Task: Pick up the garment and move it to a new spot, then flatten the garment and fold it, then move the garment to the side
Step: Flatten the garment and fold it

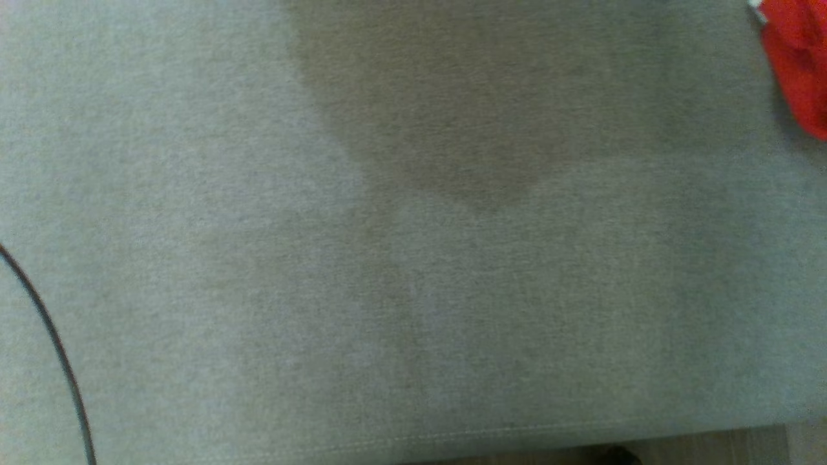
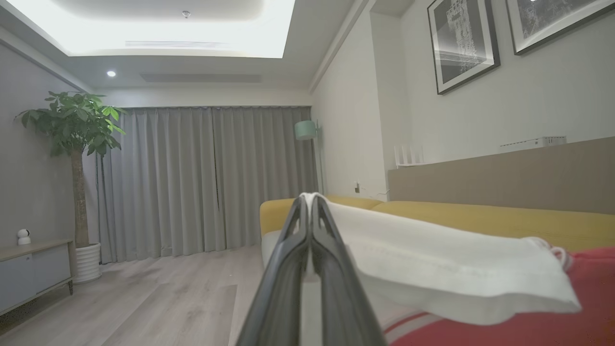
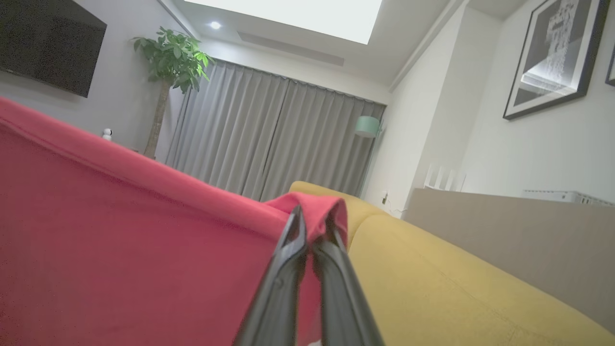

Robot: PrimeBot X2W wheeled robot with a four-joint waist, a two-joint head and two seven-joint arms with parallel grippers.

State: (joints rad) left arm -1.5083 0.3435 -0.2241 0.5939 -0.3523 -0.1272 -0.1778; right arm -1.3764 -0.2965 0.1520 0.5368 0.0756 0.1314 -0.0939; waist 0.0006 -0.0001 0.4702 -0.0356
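Note:
The garment (image 1: pixel 798 64) is red with a white part, and a corner of it shows at the top right of the head view. In the left wrist view my left gripper (image 2: pixel 311 202) is shut on the edge of the garment's white part (image 2: pixel 456 269), which drapes to the right over red and striped cloth (image 2: pixel 528 331). My right gripper (image 3: pixel 312 223) is shut on a fold of the red garment (image 3: pixel 120 240), whose cloth stretches away to the left of that view.
A grey-green fabric surface (image 1: pixel 387 258) spreads below the head camera, with a dark cable (image 1: pixel 58 349) at its lower left and wooden floor (image 1: pixel 711 445) past its front hem. A yellow sofa (image 3: pixel 432 288) lies behind the garment. Plant (image 2: pixel 77 125) and low cabinet (image 2: pixel 33 269) stand far left.

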